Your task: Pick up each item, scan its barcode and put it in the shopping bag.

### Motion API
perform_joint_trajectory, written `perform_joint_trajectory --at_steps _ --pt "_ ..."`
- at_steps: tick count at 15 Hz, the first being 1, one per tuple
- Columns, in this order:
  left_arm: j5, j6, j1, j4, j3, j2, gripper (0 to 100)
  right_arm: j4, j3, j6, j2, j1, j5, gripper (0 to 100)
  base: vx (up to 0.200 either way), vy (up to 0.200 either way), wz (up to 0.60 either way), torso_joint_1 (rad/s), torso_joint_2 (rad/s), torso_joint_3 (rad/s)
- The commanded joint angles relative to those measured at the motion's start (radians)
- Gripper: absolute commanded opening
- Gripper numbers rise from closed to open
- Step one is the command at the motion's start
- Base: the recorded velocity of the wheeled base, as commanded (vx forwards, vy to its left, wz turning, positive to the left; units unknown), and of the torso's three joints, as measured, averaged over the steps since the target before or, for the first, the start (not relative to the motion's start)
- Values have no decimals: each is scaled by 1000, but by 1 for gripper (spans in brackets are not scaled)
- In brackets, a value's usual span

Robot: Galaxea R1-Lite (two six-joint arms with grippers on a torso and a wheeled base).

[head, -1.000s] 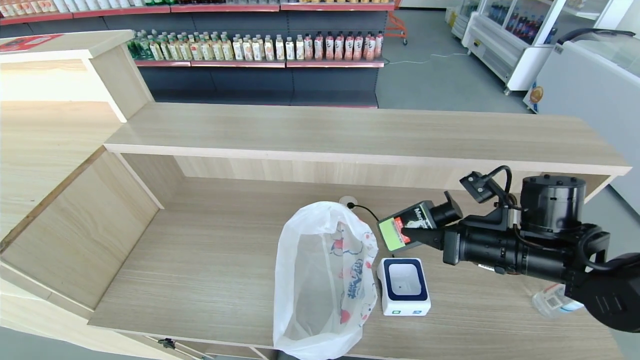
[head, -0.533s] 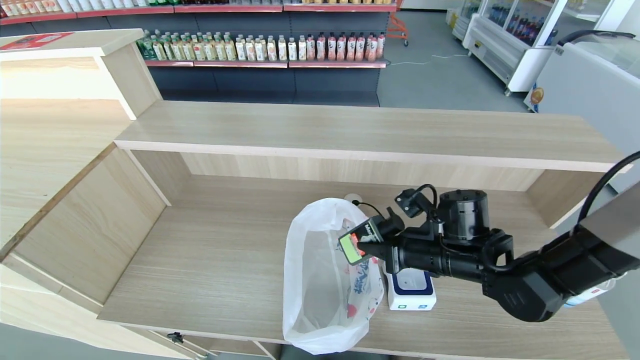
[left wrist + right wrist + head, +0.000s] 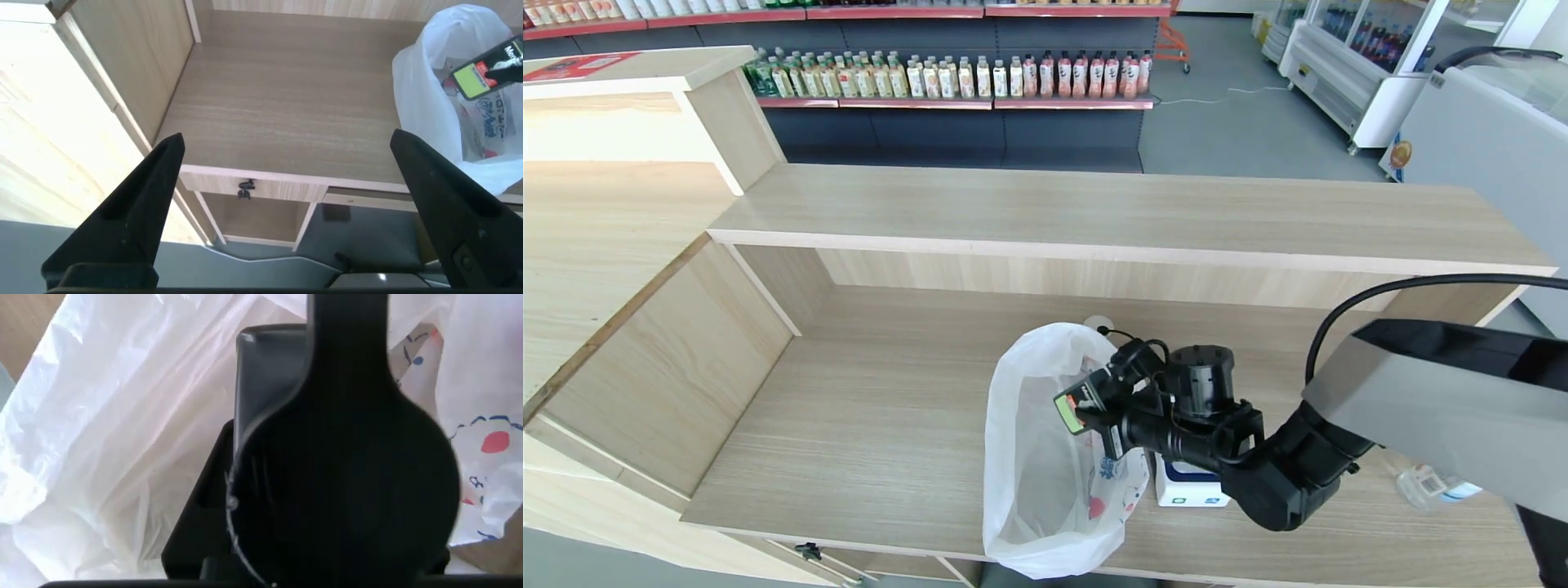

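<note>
Swinging left off the scanner point(image 3: 1188, 490), our right gripper point(image 3: 1093, 406) clamps the box point(image 3: 1068, 412) over the shopping bag point(image 3: 1029, 457), drop-ready; left gripper point(image 3: 286, 155) gapes.

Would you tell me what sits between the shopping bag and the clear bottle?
In the head view, the white scanner stands beside the shopping bag, under the right arm; bare counter runs on to the bottle.

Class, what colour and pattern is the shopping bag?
The shopping bag is translucent white with red and blue printed pictures, clearest in the head view.
</note>
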Motion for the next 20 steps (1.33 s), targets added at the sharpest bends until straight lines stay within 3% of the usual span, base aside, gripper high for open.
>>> perform_joint_trajectory --at_steps 1,8,9,15,18,20 --pt "1 -1 0 0 0 0 100 -31 -13 -51 104 1 -2 0 0 0 0 0 0 0" --pt "-1 1 0 0 0 0 100 -18 -139 -68 172 7 -1 0 0 0 0 0 0 0" --pt "1 1 0 0 0 0 100 -18 -137 -68 170 10 -1 100 0 0 0 0 0 0" --pt "1 1 0 0 0 0 100 -18 -126 41 86 24 4 100 0 0 0 0 0 0" --pt "1 1 0 0 0 0 100 101 -142 354 -83 21 14 100 0 0 0 0 0 0" --pt "1 -1 0 0 0 0 100 154 -112 442 -190 -10 47 100 0 0 0 0 0 0"
